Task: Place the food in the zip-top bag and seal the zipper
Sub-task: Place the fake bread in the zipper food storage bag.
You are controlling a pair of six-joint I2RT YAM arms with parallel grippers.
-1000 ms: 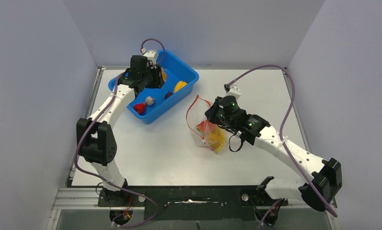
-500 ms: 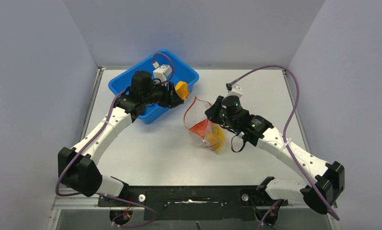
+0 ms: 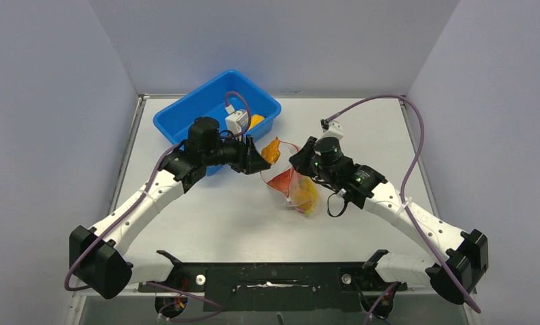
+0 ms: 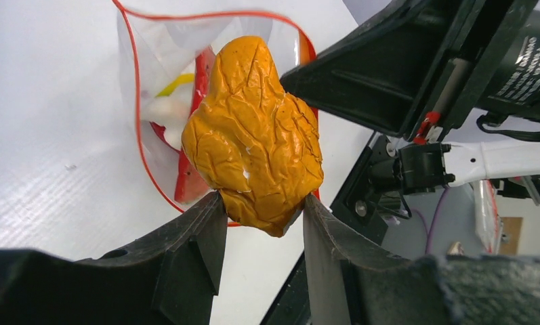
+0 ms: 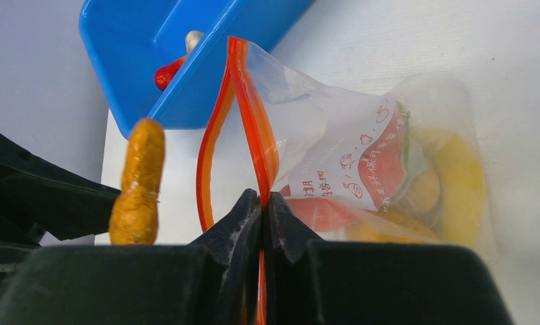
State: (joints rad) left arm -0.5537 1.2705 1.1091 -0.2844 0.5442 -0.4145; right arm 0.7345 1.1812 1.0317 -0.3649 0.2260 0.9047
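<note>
orange lump (image 4: 253,135) — crinkled toy food, clamped at its lower end in my left gripper (image 4: 260,220), poised just beside the open mouth of the zip-top bag (image 5: 335,156), not yet inside. my right gripper (image 5: 261,203) — pinched tight on the zipper (image 5: 257,125), holding the mouth up as a loop. contents: red slice (image 5: 382,162), yellow pieces (image 5: 457,176). handling note: i judge i should centre the lump over the loop, lower it past the strip, then release; clipping the rim could fold the mouth.
</note>
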